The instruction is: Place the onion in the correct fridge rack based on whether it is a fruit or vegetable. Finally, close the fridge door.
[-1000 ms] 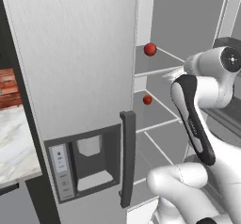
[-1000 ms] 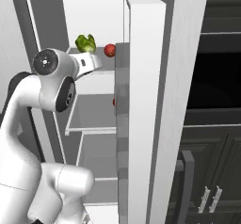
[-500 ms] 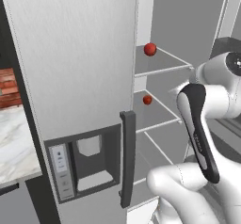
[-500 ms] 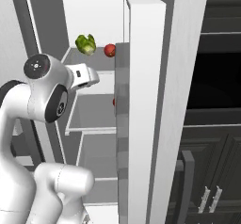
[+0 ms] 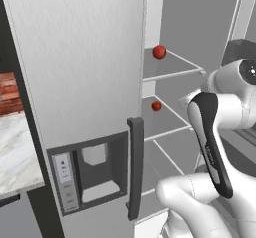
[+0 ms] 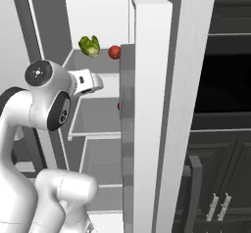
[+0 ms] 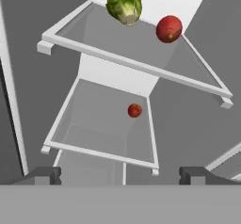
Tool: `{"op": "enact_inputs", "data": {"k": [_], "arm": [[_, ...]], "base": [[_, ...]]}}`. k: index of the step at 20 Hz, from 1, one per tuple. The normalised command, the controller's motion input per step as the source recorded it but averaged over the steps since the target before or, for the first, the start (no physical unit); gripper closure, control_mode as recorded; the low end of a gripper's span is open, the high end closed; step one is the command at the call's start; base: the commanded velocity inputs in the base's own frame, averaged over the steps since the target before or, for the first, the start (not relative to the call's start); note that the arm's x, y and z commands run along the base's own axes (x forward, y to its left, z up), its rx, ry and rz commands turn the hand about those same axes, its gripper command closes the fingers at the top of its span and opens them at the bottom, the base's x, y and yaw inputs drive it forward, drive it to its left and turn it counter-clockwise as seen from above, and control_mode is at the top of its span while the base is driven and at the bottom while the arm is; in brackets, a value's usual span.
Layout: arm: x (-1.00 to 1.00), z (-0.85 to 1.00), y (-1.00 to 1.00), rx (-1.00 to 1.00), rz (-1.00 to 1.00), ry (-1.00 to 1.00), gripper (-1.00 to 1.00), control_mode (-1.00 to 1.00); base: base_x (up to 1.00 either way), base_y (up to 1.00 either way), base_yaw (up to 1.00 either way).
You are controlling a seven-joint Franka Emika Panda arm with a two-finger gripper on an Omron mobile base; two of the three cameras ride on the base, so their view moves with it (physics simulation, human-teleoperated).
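- I'm looking left to right in the left base view: marble worktop [image 5: 15, 157] at the far left, then the closed left door with dispenser [image 5: 87, 169] and its dark handle [image 5: 135, 167].
- Right of that the compartment is standing open; the onion [image 5: 159, 52] is sitting on the fridge rack [image 5: 175, 68], toward the shelf's left side in this view.
- The smaller orange-red ball [image 5: 156, 106] is sitting on the lower shelf [image 5: 167, 127], below the onion.
- My arm is filling the right of that view, outside the compartment and apart from both balls.
- In the right base view a leafy green vegetable [image 6: 89, 45] is lying on the fridge rack [image 6: 86, 66], with the onion [image 6: 114, 52] just beside it on the right, apart from it.
- The fridge door [image 6: 162, 104] is standing open, seen edge-on, right of the shelves; dark cabinets [image 6: 220, 178] are further right.
- In the hand view the gripper [image 7: 122, 175] is empty, fingers [image 7: 42, 175] spread wide, nothing between them.
- The hand view is looking into the compartment: green vegetable [image 7: 124, 3] and onion [image 7: 168, 28] on the fridge rack [image 7: 113, 39], orange-red ball [image 7: 134, 110] on the lower shelf [image 7: 94, 124].
- The onion is well apart from the fingers.
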Motion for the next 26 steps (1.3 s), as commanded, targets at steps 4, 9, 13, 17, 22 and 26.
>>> {"op": "enact_inputs", "data": {"k": [4,9,13,17,22,26], "arm": [[0.00,0.00,0.00,0.00,0.00,0.00,-1.00,1.00],[0.00,0.00,0.00,0.00,0.00,0.00,-1.00,1.00],[0.00,0.00,0.00,0.00,0.00,0.00,-1.00,1.00],[0.00,0.00,0.00,0.00,0.00,0.00,-1.00,1.00],[0.00,0.00,0.00,0.00,0.00,0.00,-1.00,1.00],[0.00,0.00,0.00,0.00,0.00,0.00,-1.00,1.00]], "base": [[-0.90,-0.08,0.00],[-0.89,-0.18,0.00],[-0.58,-0.05,0.04],[-0.17,-0.02,0.09],[0.00,-0.34,0.08],[0.00,-0.51,0.08]]}}
